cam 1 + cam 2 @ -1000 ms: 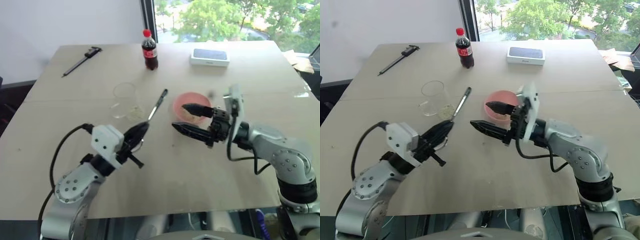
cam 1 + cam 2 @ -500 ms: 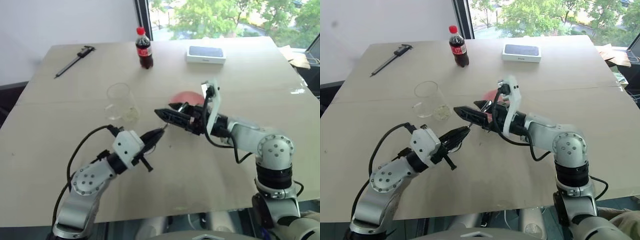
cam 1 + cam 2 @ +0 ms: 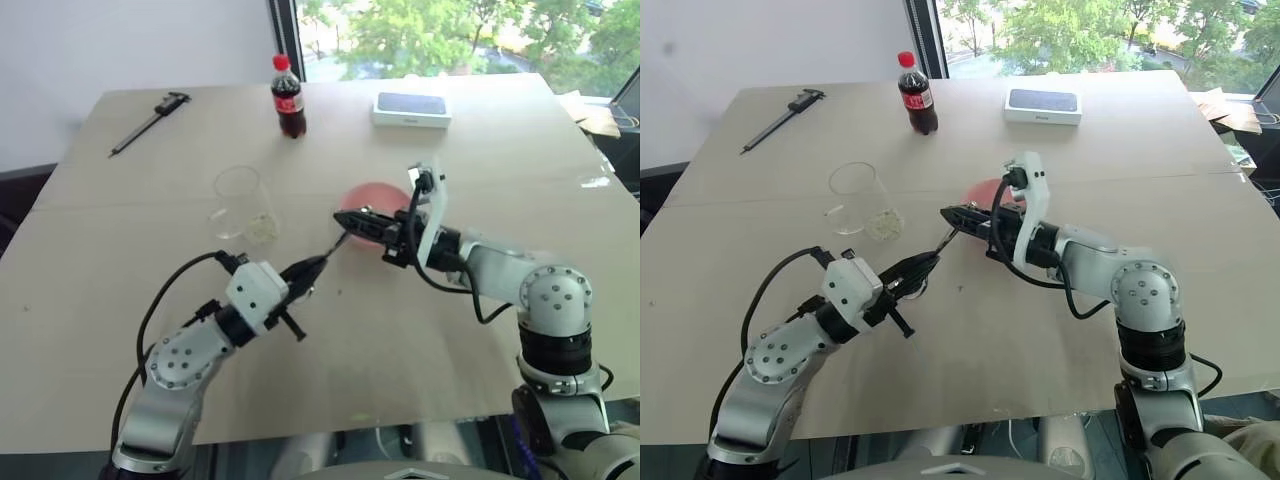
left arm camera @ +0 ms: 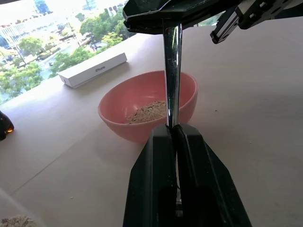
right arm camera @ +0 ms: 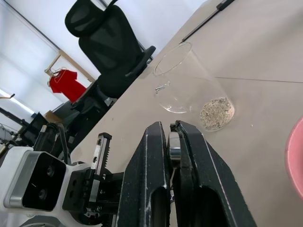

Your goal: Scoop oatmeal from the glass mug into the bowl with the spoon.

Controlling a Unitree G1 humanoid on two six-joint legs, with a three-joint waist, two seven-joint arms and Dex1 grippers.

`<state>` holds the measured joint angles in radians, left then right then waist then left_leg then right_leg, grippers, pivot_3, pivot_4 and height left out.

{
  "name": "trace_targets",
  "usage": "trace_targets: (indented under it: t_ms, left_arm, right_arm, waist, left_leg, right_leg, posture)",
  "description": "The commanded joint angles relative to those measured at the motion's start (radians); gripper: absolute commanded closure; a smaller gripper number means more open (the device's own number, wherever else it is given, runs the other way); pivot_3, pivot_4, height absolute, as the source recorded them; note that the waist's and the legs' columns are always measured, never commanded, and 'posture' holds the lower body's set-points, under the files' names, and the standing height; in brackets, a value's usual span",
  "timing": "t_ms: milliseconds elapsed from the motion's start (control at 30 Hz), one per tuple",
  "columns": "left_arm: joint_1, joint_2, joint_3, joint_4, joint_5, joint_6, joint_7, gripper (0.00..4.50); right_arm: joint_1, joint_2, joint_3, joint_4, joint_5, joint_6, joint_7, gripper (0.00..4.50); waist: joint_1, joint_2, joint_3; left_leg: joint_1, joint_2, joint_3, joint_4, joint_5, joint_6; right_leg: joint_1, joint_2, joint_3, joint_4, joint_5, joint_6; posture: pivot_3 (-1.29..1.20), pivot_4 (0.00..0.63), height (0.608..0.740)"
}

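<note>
The slim silver spoon [image 3: 331, 244] hangs above the table between my two grippers, tilted up toward the bowl. My left gripper [image 3: 316, 263] is shut on its lower end, and the spoon's small bowl is hidden there. My right gripper [image 3: 344, 218] is shut on the upper end of the handle [image 4: 171, 71], just in front of the pink bowl [image 3: 378, 194]. Some pale oatmeal [image 4: 149, 111] lies in that bowl. The glass mug [image 3: 242, 200] stands to the left, apart from both grippers, with oatmeal [image 5: 217, 111] at its bottom.
A red-capped cola bottle [image 3: 285, 96] and a white box [image 3: 410, 108] stand at the far side of the table. A dark caliper [image 3: 147, 122] lies at the far left. A black office chair [image 5: 111, 45] stands beyond the table's left edge.
My right gripper, open by the bowl a second ago, has swung left to the spoon's handle and closed on it. The left gripper has kept its hold. The camera view also shifted.
</note>
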<state>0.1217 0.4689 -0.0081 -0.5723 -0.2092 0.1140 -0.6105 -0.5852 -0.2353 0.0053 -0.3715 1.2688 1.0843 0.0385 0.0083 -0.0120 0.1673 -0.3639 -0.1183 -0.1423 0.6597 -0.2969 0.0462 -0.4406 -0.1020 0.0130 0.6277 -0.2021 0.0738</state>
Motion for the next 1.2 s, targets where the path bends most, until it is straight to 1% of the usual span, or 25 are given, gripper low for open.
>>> trace_targets:
  t_ms: [33,67,100,133,167,200,267,333,400,433,467,533,600,667,800,1200]
  left_arm:
    - [0.007,0.001,0.010,-0.049,-0.014,0.036,0.024,4.50]
    - [0.009,0.000,0.011,-0.052,-0.007,0.038,0.032,3.80]
    - [0.011,-0.004,0.013,-0.054,0.002,0.031,0.042,3.50]
    - [0.016,-0.003,0.015,-0.057,0.006,0.024,0.047,2.94]
    - [0.027,0.002,0.025,-0.066,0.011,0.023,0.052,2.67]
    - [0.050,0.004,0.055,-0.082,0.003,0.034,0.066,2.21]
    - [0.086,0.002,0.101,-0.108,-0.013,0.036,0.083,2.21]
    - [0.124,-0.020,0.148,-0.135,0.001,0.027,0.128,2.21]
    - [0.162,-0.073,0.203,-0.104,0.167,-0.056,0.274,2.21]
    - [0.185,-0.083,0.220,-0.079,0.246,-0.103,0.325,2.21]
    - [0.205,-0.095,0.235,-0.051,0.302,-0.149,0.366,2.21]
    - [0.221,-0.130,0.271,0.000,0.352,-0.173,0.441,2.21]
    - [0.210,-0.171,0.305,0.045,0.326,-0.155,0.483,2.21]
    - [0.197,-0.178,0.320,0.080,0.318,-0.149,0.489,2.21]
    - [0.131,-0.150,0.315,0.175,0.314,-0.154,0.473,2.21]
    - [-0.098,-0.096,0.291,0.437,0.286,-0.234,0.456,2.21]
  right_arm:
    - [-0.028,0.017,-0.002,-0.008,-0.010,-0.025,0.004,4.47]
    - [-0.029,0.023,-0.003,-0.005,-0.013,-0.027,0.000,4.50]
    - [-0.029,0.031,-0.005,-0.002,-0.016,-0.030,-0.006,4.50]
    - [-0.029,0.038,-0.007,0.000,-0.017,-0.032,-0.013,4.50]
    - [-0.028,0.043,-0.009,0.003,-0.020,-0.036,-0.018,4.50]
    - [-0.026,0.046,-0.014,0.007,-0.026,-0.040,-0.023,4.50]
    - [-0.022,0.049,-0.024,0.011,-0.029,-0.043,-0.031,4.50]
    - [-0.018,0.048,-0.043,0.019,-0.023,-0.047,-0.041,4.50]
    - [-0.016,0.043,-0.072,0.035,-0.017,-0.051,-0.057,4.50]
    - [-0.017,0.044,-0.083,0.041,-0.016,-0.055,-0.068,4.50]
    - [-0.019,0.047,-0.095,0.048,-0.018,-0.060,-0.081,4.50]
    - [-0.025,0.053,-0.113,0.055,-0.015,-0.068,-0.104,4.50]
    - [-0.027,0.055,-0.127,0.058,-0.015,-0.072,-0.121,4.50]
    - [-0.027,0.051,-0.135,0.058,-0.016,-0.072,-0.128,4.50]
    - [-0.020,0.059,-0.152,0.061,-0.016,-0.087,-0.153,4.50]
    - [-0.026,0.077,-0.146,0.036,-0.032,-0.104,-0.193,4.50]
  waist:
    - [0.000,0.000,0.000]
    - [0.000,0.000,0.000]
    - [-0.001,0.000,0.000]
    - [-0.001,0.000,0.000]
    - [-0.002,0.000,0.000]
    - [-0.004,0.000,0.000]
    - [-0.008,0.000,0.000]
    - [-0.010,0.000,0.000]
    - [-0.013,0.001,0.000]
    - [-0.013,0.001,-0.001]
    - [-0.013,0.001,-0.001]
    - [-0.012,0.002,-0.001]
    - [-0.011,0.002,-0.002]
    - [-0.011,0.002,-0.002]
    - [-0.010,0.002,-0.002]
    - [-0.020,0.002,-0.002]
  left_leg:
    - [0.000,0.000,0.000,0.000,0.000,0.000]
    - [0.000,0.000,0.000,0.000,0.000,0.000]
    - [0.000,0.000,0.000,0.000,0.000,0.000]
    - [0.000,0.000,0.000,0.000,0.000,0.000]
    - [0.000,0.000,0.000,0.001,0.000,0.000]
    - [0.000,0.000,0.000,0.001,0.000,0.000]
    - [0.000,0.000,0.000,0.001,0.000,0.000]
    - [0.000,0.000,0.000,0.001,0.000,0.000]
    - [0.000,0.000,0.000,0.001,0.000,0.000]
    - [0.000,0.000,0.001,0.001,0.000,0.000]
    - [0.000,0.000,0.001,0.001,0.000,0.000]
    - [0.000,0.000,0.001,0.001,0.000,0.000]
    - [0.000,0.000,0.001,0.001,0.000,0.000]
    - [0.000,0.000,0.001,0.002,0.000,0.000]
    - [-0.001,0.000,0.001,0.005,0.000,0.000]
    - [0.000,0.000,0.004,0.009,0.000,0.000]
  right_leg:
    - [0.000,0.000,0.000,0.000,0.000,0.000]
    - [0.000,0.000,0.000,0.000,0.000,0.000]
    - [0.000,0.000,0.000,0.000,0.000,0.000]
    - [0.000,0.000,0.000,0.001,0.000,0.000]
    - [0.000,0.000,0.000,0.001,0.000,0.000]
    - [0.000,0.000,0.000,0.001,0.000,0.000]
    - [0.000,0.000,0.000,0.001,0.000,0.000]
    - [0.000,0.000,0.000,0.001,0.000,0.000]
    - [0.000,0.000,0.001,0.001,0.000,0.000]
    - [0.000,0.000,0.001,0.001,0.000,0.000]
    - [0.000,0.000,0.001,0.001,0.000,0.000]
    - [0.000,0.000,0.001,0.001,0.000,0.000]
    - [0.000,0.000,0.001,0.001,0.001,0.000]
    - [0.000,0.000,0.001,0.001,0.001,0.000]
    - [0.000,0.000,0.001,0.004,0.001,0.000]
    - [-0.003,0.000,0.004,0.013,0.001,0.000]
  posture:
    - [0.00,0.150,0.740]
    - [0.00,0.150,0.740]
    - [0.00,0.150,0.740]
    - [0.00,0.150,0.740]
    - [0.00,0.150,0.740]
    - [0.00,0.150,0.740]
    - [0.00,0.150,0.740]
    - [0.00,0.150,0.740]
    - [0.00,0.150,0.740]
    - [0.00,0.150,0.740]
    - [0.00,0.150,0.740]
    - [0.00,0.150,0.740]
    - [0.00,0.150,0.740]
    - [0.00,0.150,0.740]
    - [0.00,0.150,0.740]
    - [0.00,0.150,0.740]
